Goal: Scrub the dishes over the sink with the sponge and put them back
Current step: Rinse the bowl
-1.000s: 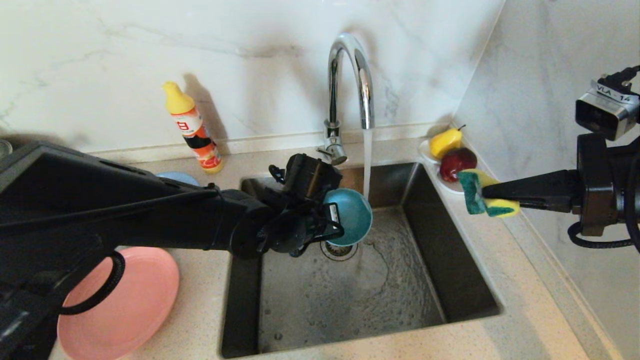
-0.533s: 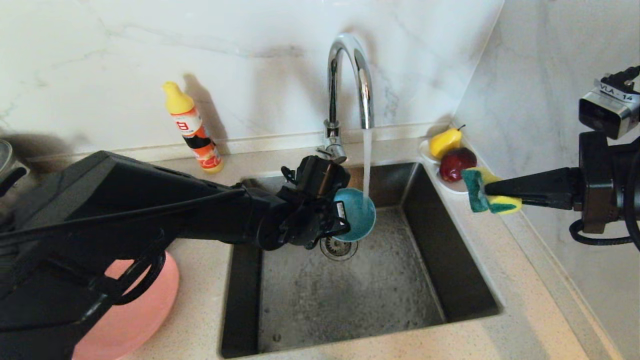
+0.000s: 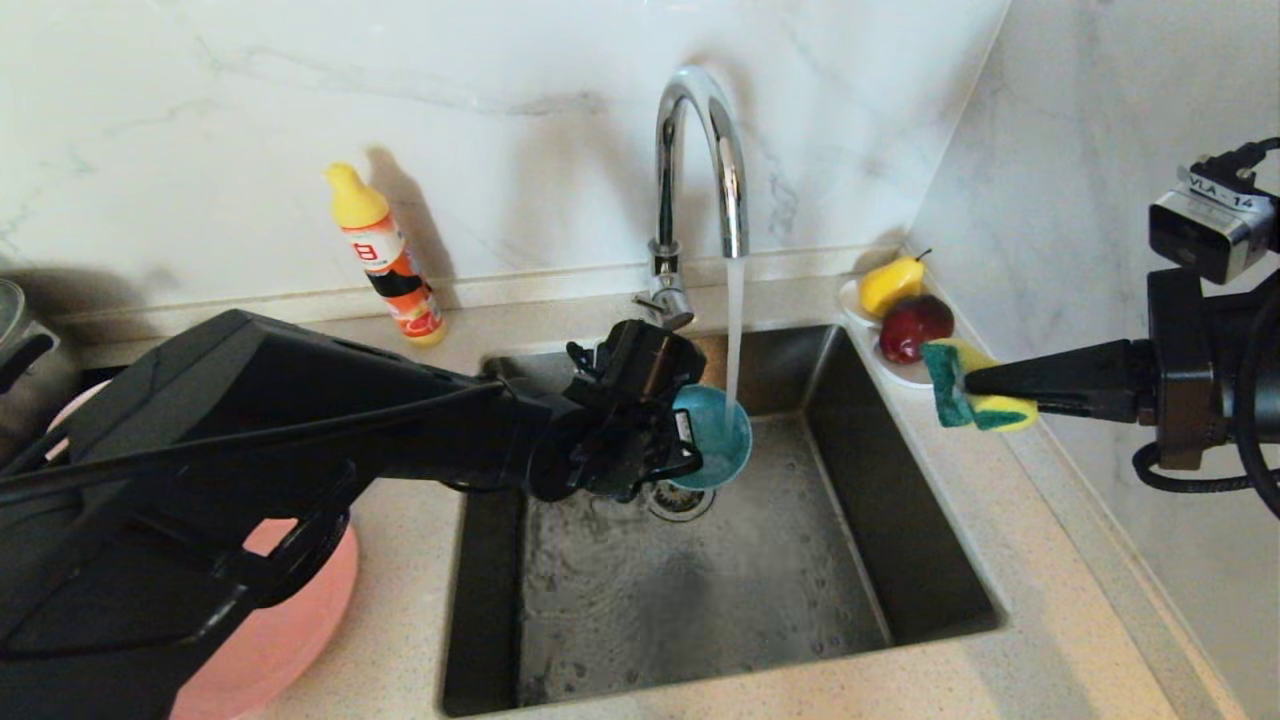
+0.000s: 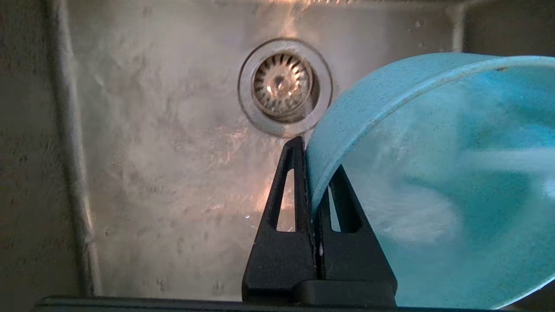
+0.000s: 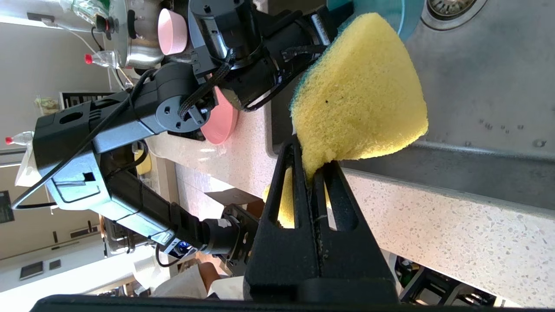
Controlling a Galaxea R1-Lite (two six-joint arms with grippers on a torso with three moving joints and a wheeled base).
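Note:
My left gripper (image 3: 692, 445) (image 4: 314, 161) is shut on the rim of the teal bowl (image 3: 716, 440) (image 4: 433, 173). It holds the bowl tilted above the sink (image 3: 905, 520) (image 4: 151, 151), beside the drain (image 3: 680, 500) (image 4: 282, 84). The tap's water stream (image 3: 735, 330) falls into the bowl. My right gripper (image 3: 968, 385) (image 5: 312, 162) is shut on the yellow and green sponge (image 3: 975, 400) (image 5: 360, 91), over the counter at the sink's right edge. The salmon-pink plate (image 3: 290, 620) lies on the left counter, partly behind my left arm. A pale pink bowl (image 5: 171, 30) shows in the right wrist view.
The chrome tap (image 3: 700, 150) arches over the sink's back edge. A soap bottle (image 3: 385, 255) stands at the back left. A white dish with a pear (image 3: 890, 283) and an apple (image 3: 912, 325) sits at the sink's back right corner, close to the sponge.
My left arm has moved the teal bowl a little right and down, under the stream, and the bowl's inside now faces the water. The right arm and sponge have barely moved.

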